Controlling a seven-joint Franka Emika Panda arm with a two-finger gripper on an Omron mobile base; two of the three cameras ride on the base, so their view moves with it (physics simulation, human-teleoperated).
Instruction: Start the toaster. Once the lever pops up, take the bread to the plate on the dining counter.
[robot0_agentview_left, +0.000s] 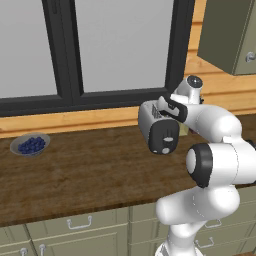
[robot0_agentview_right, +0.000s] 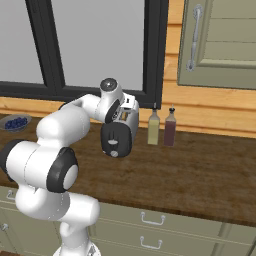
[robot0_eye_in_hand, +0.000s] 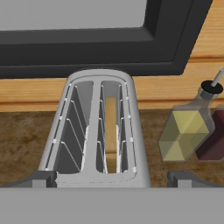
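Lined up over the toaster (robot0_eye_in_hand: 98, 131)

My gripper (robot0_eye_in_hand: 111, 178) is spread wide right above it, slots running straight away from me, bread (robot0_eye_in_hand: 110, 131) in the right one

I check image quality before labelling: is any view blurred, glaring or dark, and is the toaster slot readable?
Left base view: sharp, evenly lit, no glare; the arm hides part of the toaster. Right base view: equally clear, soft shading only. Hand view: crisp; the bread shows in the right slot, slightly shaded.

The toaster (robot0_agentview_left: 159, 131) stands on the wooden bench (robot0_agentview_left: 90, 170) under the window, the white arm (robot0_agentview_left: 215, 125) over it, a blueberry bowl (robot0_agentview_left: 30, 145) far left.
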